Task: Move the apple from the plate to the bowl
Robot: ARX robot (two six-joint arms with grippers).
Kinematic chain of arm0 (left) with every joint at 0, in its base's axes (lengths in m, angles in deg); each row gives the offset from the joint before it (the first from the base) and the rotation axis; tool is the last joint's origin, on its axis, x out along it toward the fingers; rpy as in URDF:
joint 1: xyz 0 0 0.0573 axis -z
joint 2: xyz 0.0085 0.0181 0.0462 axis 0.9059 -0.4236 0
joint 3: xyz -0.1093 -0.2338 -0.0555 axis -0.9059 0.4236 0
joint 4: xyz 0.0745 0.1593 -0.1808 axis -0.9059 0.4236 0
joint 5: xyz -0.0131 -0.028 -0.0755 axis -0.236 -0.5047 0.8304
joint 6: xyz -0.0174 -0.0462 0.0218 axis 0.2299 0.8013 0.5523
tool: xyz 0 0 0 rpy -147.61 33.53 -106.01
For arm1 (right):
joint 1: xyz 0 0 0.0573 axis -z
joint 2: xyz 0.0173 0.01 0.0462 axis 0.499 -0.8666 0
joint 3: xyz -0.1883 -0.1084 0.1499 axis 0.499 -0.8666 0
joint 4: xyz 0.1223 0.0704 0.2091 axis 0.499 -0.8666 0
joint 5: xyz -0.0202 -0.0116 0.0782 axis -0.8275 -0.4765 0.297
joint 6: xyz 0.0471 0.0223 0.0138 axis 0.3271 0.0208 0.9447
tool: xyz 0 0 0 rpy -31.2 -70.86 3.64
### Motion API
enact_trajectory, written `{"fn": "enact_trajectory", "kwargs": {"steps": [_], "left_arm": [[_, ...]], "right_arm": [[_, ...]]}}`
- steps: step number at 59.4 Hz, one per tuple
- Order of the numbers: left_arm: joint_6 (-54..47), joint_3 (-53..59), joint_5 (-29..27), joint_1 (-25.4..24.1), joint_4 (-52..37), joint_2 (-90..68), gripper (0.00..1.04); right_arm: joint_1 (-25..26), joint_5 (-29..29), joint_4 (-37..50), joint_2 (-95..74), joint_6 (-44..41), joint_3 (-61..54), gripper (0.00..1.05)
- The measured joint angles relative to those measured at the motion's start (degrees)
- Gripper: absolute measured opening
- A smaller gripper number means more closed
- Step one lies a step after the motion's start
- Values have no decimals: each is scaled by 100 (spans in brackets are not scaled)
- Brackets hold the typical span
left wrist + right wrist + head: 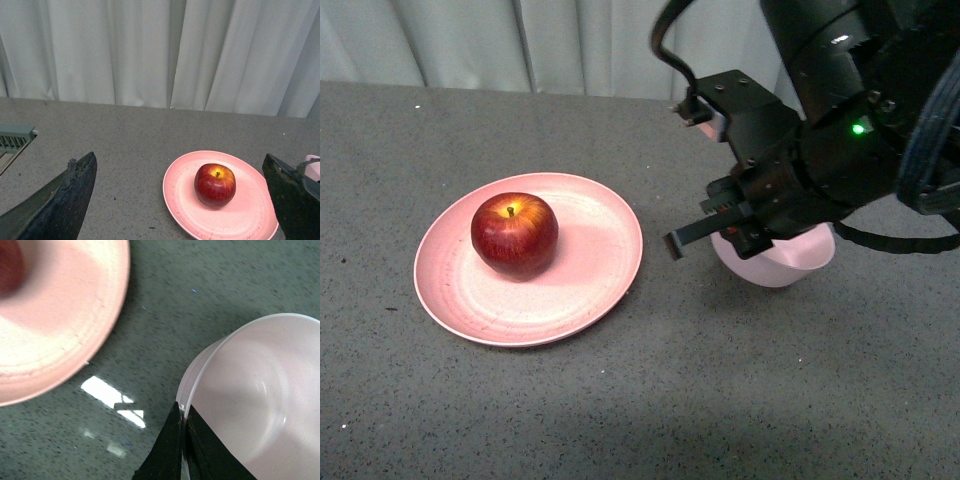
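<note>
I'm seeing the apple [514,234] gleaming glossy and smooth-skinned. The plate [595,268] is looking like smooth plastic with a soft sheen, the bowl [790,268] like matt plastic. The grey speckled surface [740,400] is reflecting light like polished stone. The left claw [178,156] is showing rough, matt black fingers [65,200]; the curtain [150,50] is hanging as soft cloth.

The right arm [820,60] is a bulky black housing of rounded and boxy blocks. Its fingers [688,234] are thin, flat black strips. Just behind them is a ribbed black block [722,205], and further back glows 1 green light [858,128]. A black cable [663,40] loops out beyond that, and blue braided cables [928,130] lie farthest from the fingers. The left gripper [178,157] has 2 fingers [65,205]: dull black wedges with rough, crumbly edges.
</note>
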Motion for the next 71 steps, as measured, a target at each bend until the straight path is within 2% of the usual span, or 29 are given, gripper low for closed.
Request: {"fn": "enact_trajectory", "kwargs": {"steps": [17, 33, 48, 56, 62, 67, 71], "left_arm": [[0, 0, 0, 0, 0, 0, 98], [0, 0, 0, 2, 0, 0, 98], [0, 0, 0, 0, 0, 0, 98], [0, 0, 0, 0, 0, 0, 98], [0, 0, 0, 0, 0, 0, 98], [0, 0, 0, 0, 0, 0, 98], [0, 0, 0, 0, 0, 0, 98]], "right_arm": [[-319, 26, -138, -540, 184, 501, 1], [-374, 48, -103, -658, 227, 577, 1], [-315, 173, 127, -643, 295, 529, 37], [-216, 256, 520, -428, 387, 232, 59], [-79, 35, 1187, 188, 442, -273, 82], [11, -245, 1683, 603, 457, -634, 94], [105, -424, 2105, 966, 470, -997, 96]]}}
